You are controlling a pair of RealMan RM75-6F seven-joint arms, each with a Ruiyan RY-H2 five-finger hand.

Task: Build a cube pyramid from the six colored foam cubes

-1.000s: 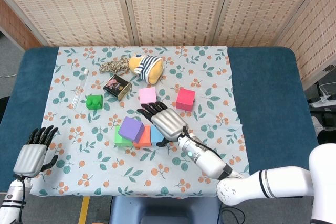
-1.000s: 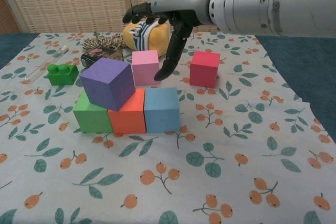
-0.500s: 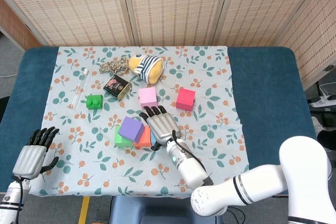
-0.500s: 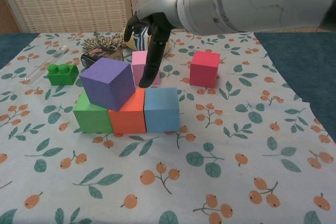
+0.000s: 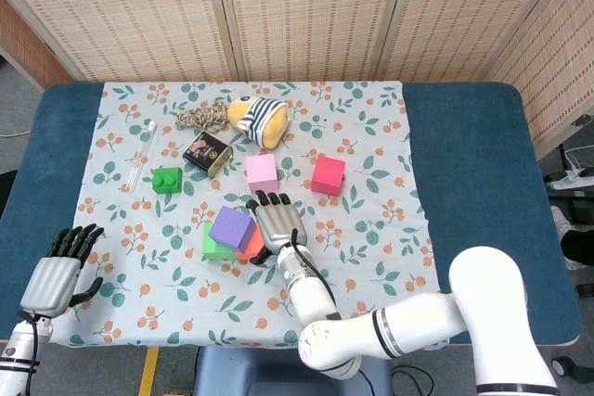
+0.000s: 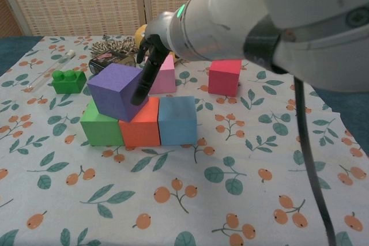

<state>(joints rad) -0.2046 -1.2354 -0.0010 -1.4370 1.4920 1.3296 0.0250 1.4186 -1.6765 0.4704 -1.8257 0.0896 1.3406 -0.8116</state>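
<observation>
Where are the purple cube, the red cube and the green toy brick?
purple cube (image 6: 117, 90): chest view, on its front face.
red cube (image 6: 224, 77): chest view, on its front face.
green toy brick (image 6: 68, 82): chest view, on its front side below the studs.

The right hand (image 5: 276, 226) is hovering palm-down over the middle of the table, its fingers (image 6: 145, 79) apart and pointing down, holding nothing, with its forearm reaching in from the near edge. The left hand (image 5: 58, 271) is resting low at the near left corner, fingers spread and slightly curled, also holding nothing.
</observation>
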